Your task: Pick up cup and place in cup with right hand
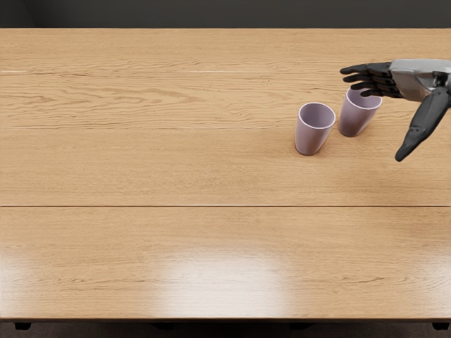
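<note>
"Where is the right robot hand [407, 79]?"

"It comes in from the right edge, to the right of the nearer cup [312, 132] and farther back than it. It's black, with a light gray casing."

"Is it gripping anything?"

"No, it's released. The fingers [375, 69] are stretched out leftward, and the thumb [423, 125] points away from them, down toward the front, well to the right of the nearer cup."

"What lies by those fingers?"

"The farther cup [354, 121], just beside the nearer cup, to its right and a little behind. The fingers cover part of its rim from this angle. I can't tell whether they touch it."

"And how do the two cups stand?"

"Upright, mouths up, each on its own base with a narrow gap between them. Both are pale purple, wider at the top, with a lighter rim."

"What are they standing on?"

"A light wood surface [141, 162] with a visible grain. A dark seam [176, 206] runs across it in front of the nearer cup."

"Anything closer to the front edge?"

"A soft white glare [222, 285], in front of the nearer cup and off to its left."
</note>
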Controlling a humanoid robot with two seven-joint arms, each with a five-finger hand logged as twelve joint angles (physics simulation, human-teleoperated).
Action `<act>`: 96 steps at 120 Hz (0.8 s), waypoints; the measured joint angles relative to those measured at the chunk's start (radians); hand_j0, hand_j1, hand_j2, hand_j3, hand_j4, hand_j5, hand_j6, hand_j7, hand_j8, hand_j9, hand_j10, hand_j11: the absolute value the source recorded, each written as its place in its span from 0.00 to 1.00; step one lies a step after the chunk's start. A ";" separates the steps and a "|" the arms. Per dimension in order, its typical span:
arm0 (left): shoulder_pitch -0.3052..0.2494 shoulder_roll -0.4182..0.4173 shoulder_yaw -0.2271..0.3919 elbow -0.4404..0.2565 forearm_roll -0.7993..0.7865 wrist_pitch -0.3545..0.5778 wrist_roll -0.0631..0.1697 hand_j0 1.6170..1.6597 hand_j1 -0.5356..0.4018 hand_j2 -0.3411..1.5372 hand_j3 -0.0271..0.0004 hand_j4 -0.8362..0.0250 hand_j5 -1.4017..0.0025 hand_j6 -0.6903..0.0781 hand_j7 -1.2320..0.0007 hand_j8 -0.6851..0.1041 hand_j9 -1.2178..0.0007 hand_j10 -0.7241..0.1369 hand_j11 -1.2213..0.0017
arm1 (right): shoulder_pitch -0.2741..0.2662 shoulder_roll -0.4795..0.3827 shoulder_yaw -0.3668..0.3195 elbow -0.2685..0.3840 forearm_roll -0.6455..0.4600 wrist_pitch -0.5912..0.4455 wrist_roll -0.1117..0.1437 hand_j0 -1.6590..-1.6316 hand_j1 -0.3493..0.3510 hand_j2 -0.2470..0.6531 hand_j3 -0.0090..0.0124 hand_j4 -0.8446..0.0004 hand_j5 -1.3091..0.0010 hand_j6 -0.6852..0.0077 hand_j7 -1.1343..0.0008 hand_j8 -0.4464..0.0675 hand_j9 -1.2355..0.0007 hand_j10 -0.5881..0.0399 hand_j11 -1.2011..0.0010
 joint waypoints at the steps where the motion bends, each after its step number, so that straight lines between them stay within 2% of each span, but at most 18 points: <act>1: 0.000 0.000 0.000 0.000 0.000 0.000 0.000 0.96 0.94 0.18 0.98 0.97 1.00 0.90 1.00 0.87 1.00 0.84 1.00 | 0.000 0.001 0.000 0.000 0.000 0.000 0.000 0.04 0.05 0.27 0.42 0.96 0.97 0.93 0.96 0.79 0.97 0.88 0.97; 13: 0.000 0.000 0.000 0.000 0.000 0.000 0.000 0.96 0.94 0.18 0.98 0.97 1.00 0.90 1.00 0.87 1.00 0.84 1.00 | 0.001 0.011 0.001 0.000 0.000 0.000 -0.002 0.04 0.05 0.27 0.42 0.96 0.97 0.93 0.96 0.80 0.97 0.88 0.97; 23: 0.000 0.000 0.000 0.000 0.000 0.000 0.000 0.96 0.94 0.18 0.98 0.97 1.00 0.90 1.00 0.87 1.00 0.84 1.00 | 0.006 0.060 0.008 -0.001 -0.002 0.000 -0.008 0.04 0.05 0.27 0.42 0.96 0.97 0.93 0.96 0.80 0.97 0.88 0.97; 27: 0.000 0.000 0.000 0.000 0.000 0.000 0.000 0.96 0.94 0.18 0.98 0.97 1.00 0.90 1.00 0.87 1.00 0.84 1.00 | 0.016 0.084 0.010 -0.002 -0.004 0.000 -0.023 0.04 0.05 0.27 0.42 0.96 0.97 0.93 0.96 0.80 0.97 0.88 0.97; 31: 0.000 0.000 0.000 0.000 0.000 0.000 0.000 0.96 0.94 0.18 0.98 0.97 1.00 0.90 1.00 0.87 1.00 0.84 1.00 | 0.028 0.113 0.017 -0.003 -0.006 0.000 -0.077 0.04 0.05 0.27 0.42 0.96 0.97 0.93 0.96 0.80 0.97 0.88 0.97; 39: 0.000 0.000 0.000 0.000 0.000 0.000 0.000 0.96 0.94 0.18 0.98 0.97 1.00 0.90 1.00 0.87 1.00 0.84 1.00 | 0.044 0.177 0.059 -0.005 -0.013 0.000 -0.246 0.04 0.05 0.27 0.42 0.96 0.97 0.93 0.96 0.80 0.97 0.88 0.97; 44: 0.000 0.000 0.000 0.000 0.000 0.000 0.000 0.96 0.94 0.18 0.98 0.97 1.00 0.90 1.00 0.87 1.00 0.84 1.00 | 0.050 0.205 0.077 0.004 -0.038 0.000 -0.328 0.04 0.05 0.27 0.42 0.96 0.97 0.93 0.96 0.80 0.97 0.88 0.97; 56: 0.000 0.000 0.000 0.000 0.000 0.000 0.000 0.96 0.94 0.18 0.98 0.97 1.00 0.90 1.00 0.87 1.00 0.84 1.00 | 0.063 0.270 0.099 0.019 -0.143 0.000 -0.461 0.04 0.05 0.27 0.42 0.96 0.97 0.93 0.96 0.80 0.97 0.88 0.96; 62: 0.000 0.000 0.000 0.000 0.000 0.000 0.000 0.96 0.94 0.18 0.98 0.97 1.00 0.90 1.00 0.87 1.00 0.84 1.00 | 0.081 0.301 0.104 0.024 -0.186 0.000 -0.508 0.04 0.05 0.27 0.42 0.96 0.97 0.93 0.96 0.80 0.97 0.88 0.96; 68: 0.000 0.000 0.000 0.000 0.000 0.000 0.000 0.96 0.94 0.18 0.98 0.97 1.00 0.90 1.00 0.87 1.00 0.84 1.00 | 0.099 0.321 0.107 0.028 -0.213 -0.010 -0.536 0.04 0.05 0.27 0.42 0.96 0.97 0.93 0.96 0.80 0.97 0.88 0.96; 75: 0.000 0.000 0.000 0.000 0.000 0.000 0.000 0.96 0.94 0.18 0.98 0.97 1.00 0.90 1.00 0.87 1.00 0.84 1.00 | 0.113 0.338 0.109 0.032 -0.246 -0.035 -0.556 0.04 0.05 0.27 0.42 0.96 0.97 0.93 0.96 0.80 0.97 0.88 0.96; 96: 0.000 0.000 0.000 0.000 0.000 0.000 0.000 0.96 0.94 0.18 0.98 0.97 1.00 0.90 1.00 0.87 1.00 0.84 1.00 | 0.097 0.406 0.092 0.018 -0.368 -0.206 -0.578 0.04 0.06 0.27 0.42 0.96 0.97 0.93 0.96 0.80 0.96 0.88 0.96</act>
